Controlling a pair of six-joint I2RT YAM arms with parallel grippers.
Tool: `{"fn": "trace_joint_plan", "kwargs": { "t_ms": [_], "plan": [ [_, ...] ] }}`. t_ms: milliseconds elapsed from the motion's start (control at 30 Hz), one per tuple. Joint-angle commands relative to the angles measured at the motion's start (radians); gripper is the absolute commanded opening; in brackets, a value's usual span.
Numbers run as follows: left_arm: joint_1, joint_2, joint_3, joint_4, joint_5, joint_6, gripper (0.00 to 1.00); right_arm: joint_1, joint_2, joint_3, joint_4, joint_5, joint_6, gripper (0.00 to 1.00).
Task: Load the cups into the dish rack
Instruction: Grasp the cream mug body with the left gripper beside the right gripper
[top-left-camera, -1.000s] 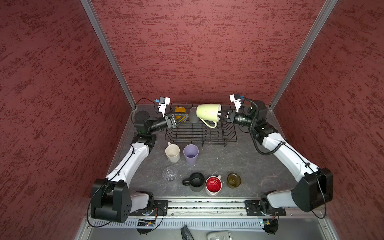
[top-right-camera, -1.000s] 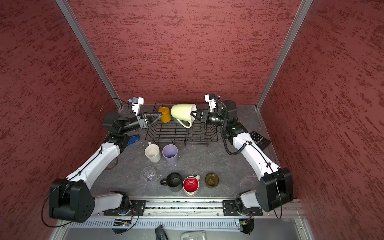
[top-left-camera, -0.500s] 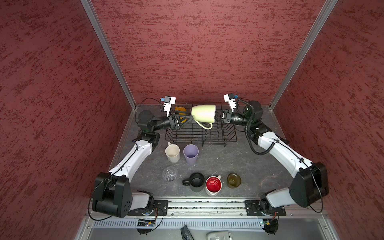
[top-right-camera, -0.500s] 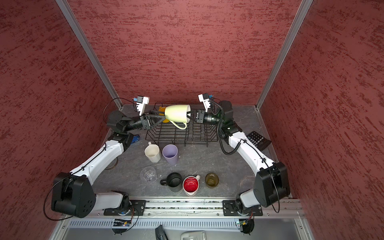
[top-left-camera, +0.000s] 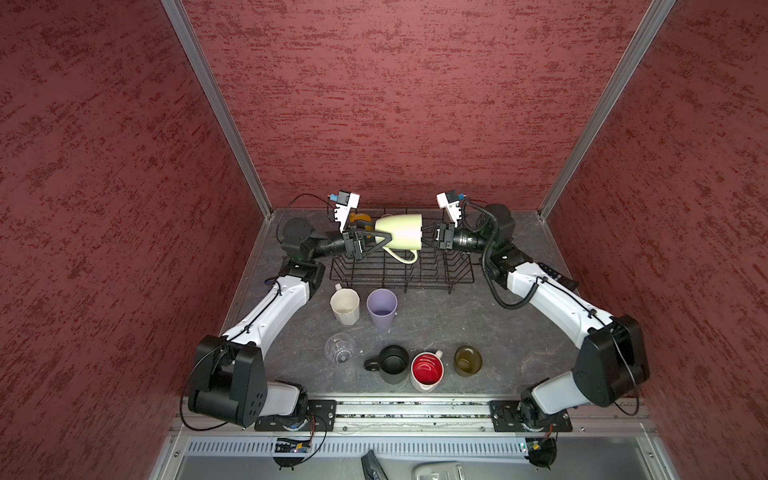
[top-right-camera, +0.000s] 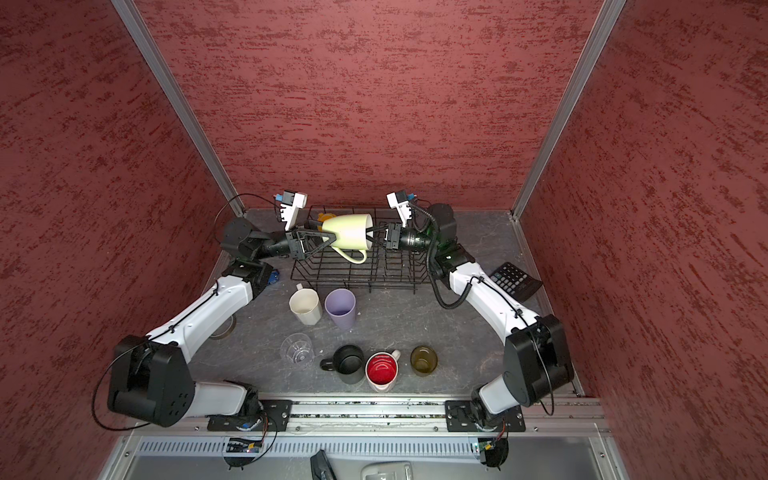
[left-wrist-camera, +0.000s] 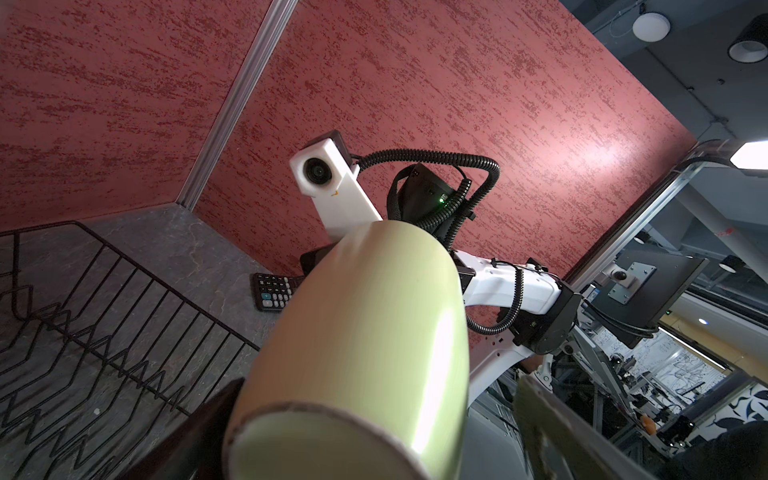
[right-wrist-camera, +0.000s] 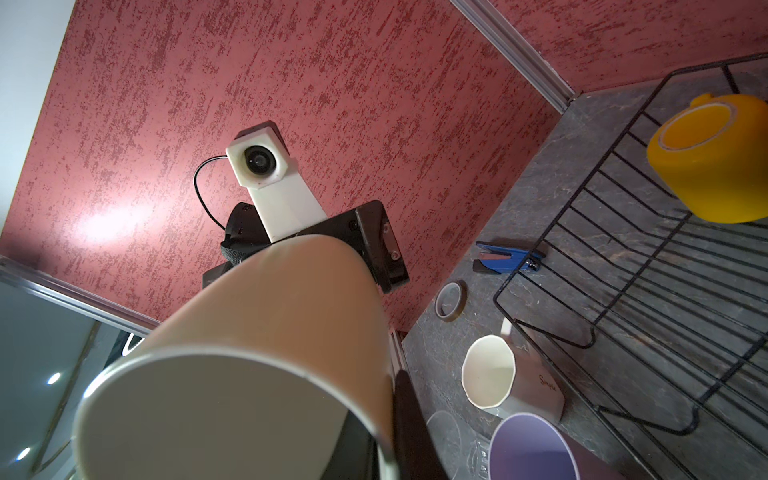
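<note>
A pale green mug (top-left-camera: 399, 232) (top-right-camera: 347, 232) hangs on its side above the dish rack (top-left-camera: 399, 272) (top-right-camera: 353, 272), handle down. My right gripper (top-left-camera: 426, 239) (right-wrist-camera: 386, 436) is shut on its rim, one finger inside and one outside. My left gripper (top-left-camera: 374, 241) (left-wrist-camera: 374, 436) is open and straddles the mug's base (left-wrist-camera: 365, 332), one finger close to it and the other apart. A yellow mug (top-left-camera: 359, 217) (right-wrist-camera: 715, 158) lies in the rack's far left corner. On the table in front stand a white faceted mug (top-left-camera: 345, 305), a lilac tumbler (top-left-camera: 381, 307), a clear glass (top-left-camera: 340, 348), a black mug (top-left-camera: 392, 363), a red-inside mug (top-left-camera: 427, 370) and an olive glass (top-left-camera: 468, 360).
A black calculator (top-right-camera: 515, 280) (left-wrist-camera: 272, 291) lies right of the rack, under my right arm. A blue stapler (right-wrist-camera: 507, 257) and a tape roll (right-wrist-camera: 451, 301) sit left of the rack. Red walls close in the back and both sides.
My right gripper has carried the green mug to the left over the rack. My left gripper has come in from the left, and its open fingers now straddle the mug's base.
</note>
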Motion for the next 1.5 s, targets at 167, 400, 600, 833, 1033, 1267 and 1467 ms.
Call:
{"fn": "trace_joint_plan", "kwargs": {
  "t_ms": [167,400,600,833,1033,1267,1467],
  "plan": [
    [-0.026,0.021,0.042,0.03,0.042,-0.004,1.0,0.021,-0.002,0.008,0.122,-0.012,0.034,0.0],
    [-0.044,0.041,0.063,0.028,0.048,-0.003,1.0,0.033,0.008,0.005,0.141,-0.011,0.049,0.0],
    [-0.054,0.05,0.071,0.028,0.051,-0.003,1.0,0.039,0.011,0.004,0.147,-0.011,0.052,0.0],
    [-0.072,0.061,0.074,0.028,0.063,-0.001,1.0,0.042,0.022,0.004,0.165,-0.008,0.065,0.0],
    [-0.078,0.072,0.085,0.028,0.068,0.0,1.0,0.045,0.024,-0.001,0.184,-0.014,0.08,0.0],
    [-0.078,0.086,0.105,0.027,0.072,-0.003,0.91,0.047,0.027,-0.01,0.189,-0.011,0.084,0.0],
    [-0.077,0.084,0.111,0.02,0.076,0.001,0.71,0.047,0.028,-0.012,0.188,-0.002,0.086,0.0]
  ]
}}
